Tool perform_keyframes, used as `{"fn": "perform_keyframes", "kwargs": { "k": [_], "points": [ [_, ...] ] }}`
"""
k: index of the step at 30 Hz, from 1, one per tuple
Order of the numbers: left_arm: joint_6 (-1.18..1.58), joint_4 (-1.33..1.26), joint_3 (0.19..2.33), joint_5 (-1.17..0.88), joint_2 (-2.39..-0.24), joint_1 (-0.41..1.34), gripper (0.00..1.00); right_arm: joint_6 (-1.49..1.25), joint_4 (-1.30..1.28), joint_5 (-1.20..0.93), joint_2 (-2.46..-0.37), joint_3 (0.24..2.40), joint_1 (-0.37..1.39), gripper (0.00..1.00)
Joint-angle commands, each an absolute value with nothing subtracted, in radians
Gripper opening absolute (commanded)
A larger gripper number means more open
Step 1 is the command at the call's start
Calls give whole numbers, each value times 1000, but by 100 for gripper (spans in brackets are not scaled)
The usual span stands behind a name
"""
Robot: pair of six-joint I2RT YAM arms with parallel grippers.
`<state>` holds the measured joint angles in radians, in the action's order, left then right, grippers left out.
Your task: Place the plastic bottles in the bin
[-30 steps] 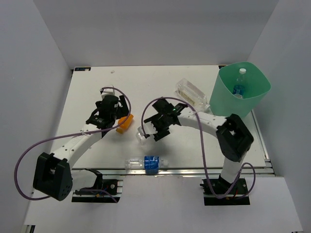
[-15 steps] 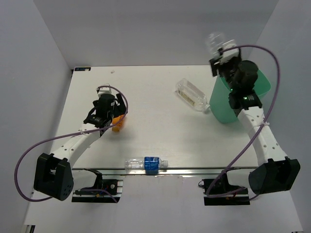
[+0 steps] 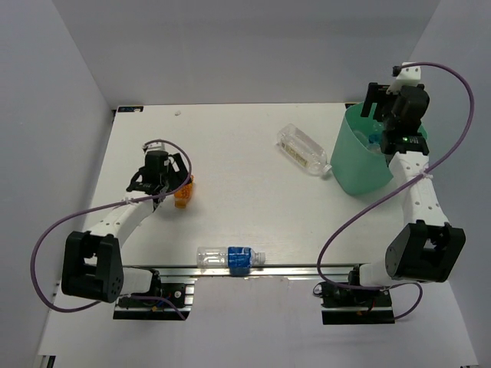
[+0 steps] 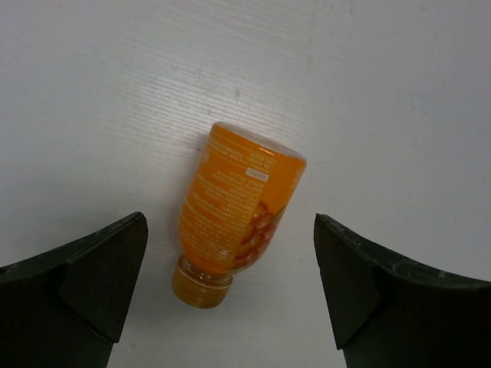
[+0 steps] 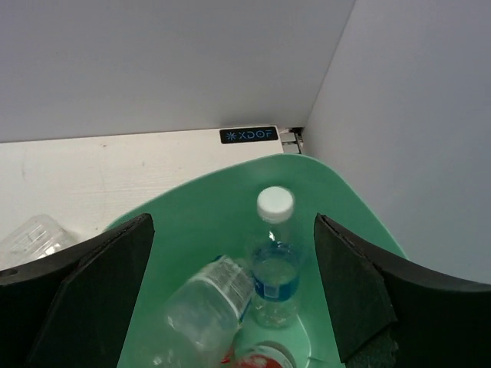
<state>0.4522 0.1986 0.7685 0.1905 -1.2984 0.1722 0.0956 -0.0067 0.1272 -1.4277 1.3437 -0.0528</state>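
Three plastic bottles lying on their sides on the white table (image 3: 230, 130), counted from above:
- One orange bottle (image 4: 239, 201) at 9 o'clock of the tabletop. In the left wrist view, cap toward 7 o'clock and base toward 1.
- One clear bottle with a blue label (image 3: 231, 258) at 6 o'clock, along the near edge, well apart from the other two.
- One larger squarish clear bottle (image 3: 303, 149) at 1 o'clock, just beside the bin. Cannot tell whether touching it.

One mint-green bin (image 3: 357, 165), upright at 2 o'clock by the far right corner. Three more bottles visible inside:
- One upright bottle (image 5: 275, 257) with a white cap and a blue label.
- One clear tilted bottle (image 5: 203, 303) at 7 o'clock of the upright one.
- One red-marked bottle (image 5: 261, 358), cut off at the lower edge of the right wrist view and too cropped to describe further.

Six bottles counted in all. Cannot tell whether anything lies beneath those in the bin.

Left gripper (image 4: 230, 230): hangs over the orange bottle, fingers spread wide at 9 and 3 o'clock of it, clear of both its sides, gripping nothing.

Right gripper (image 5: 234, 226): hovers above the bin's mouth, fingers spread wide, nothing held between them.
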Motion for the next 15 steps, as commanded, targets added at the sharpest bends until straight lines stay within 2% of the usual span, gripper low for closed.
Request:
{"fn": "perform_keyframes", "kwargs": {
  "k": [1,10,11,15],
  "points": [
    [413,175,755,81,-1324,175,98,35,32,79,-1376,1387,-72,89],
    [361,172,796,51,-1503,175,98,32,61,-89,-1299,1313,-71,90],
    [354,175,805,35,-1541,175,96,37,52,-109,-1298,1312,-71,89],
    [342,163,828,-73,-1560,173,72,31,-30,-317,-1311,1341,-71,89]
  ]
}}
